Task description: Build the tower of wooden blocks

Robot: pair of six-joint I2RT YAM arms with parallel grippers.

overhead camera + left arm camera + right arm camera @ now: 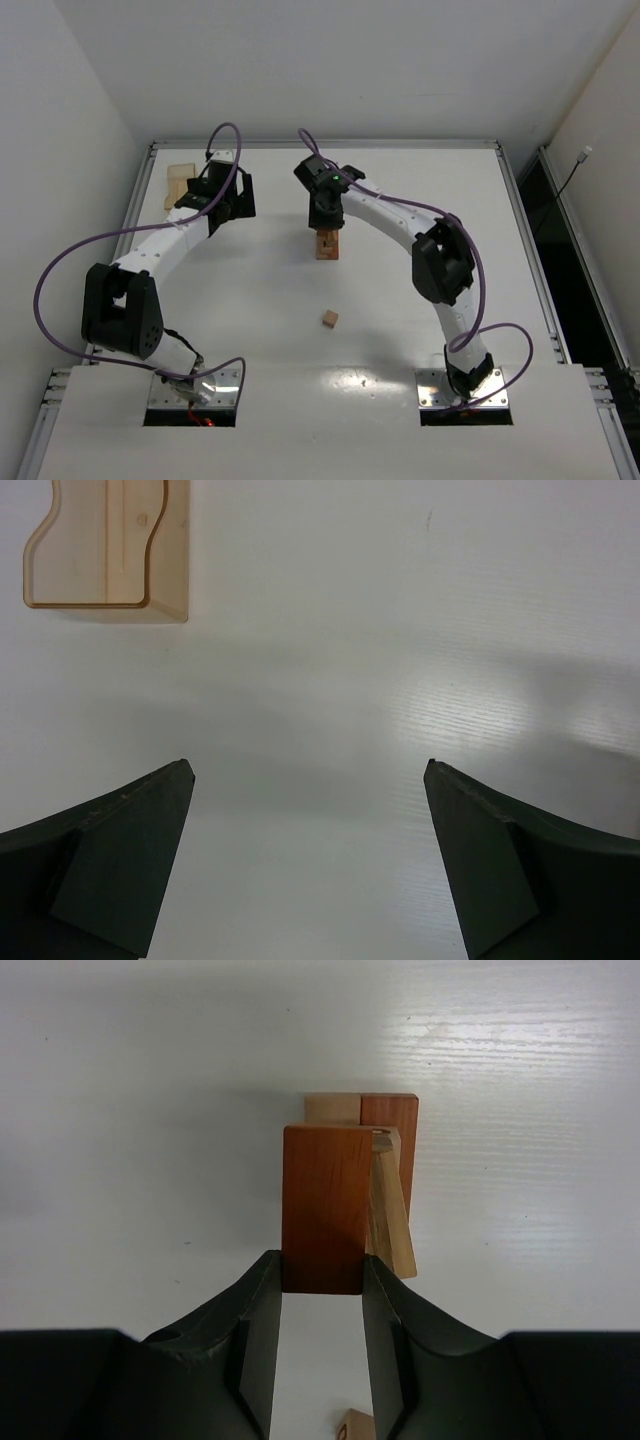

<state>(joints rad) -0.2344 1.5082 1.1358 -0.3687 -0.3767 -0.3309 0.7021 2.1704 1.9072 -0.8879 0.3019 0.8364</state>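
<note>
My right gripper is shut on a reddish-brown bar block, gripping its near end. The bar hangs just over the tower, a narrow stack of tan and reddish-brown blocks; whether the bar touches it, I cannot tell. From above, the tower stands mid-table with the right gripper directly over it. A loose tan cube lies nearer the arms; the same cube shows a dark letter in the right wrist view. My left gripper is open over bare table, holding nothing.
A flat pale wooden tray lies at the far left corner, beside the left gripper; its rim shows in the left wrist view. The table's raised edges run along the left, right and far sides.
</note>
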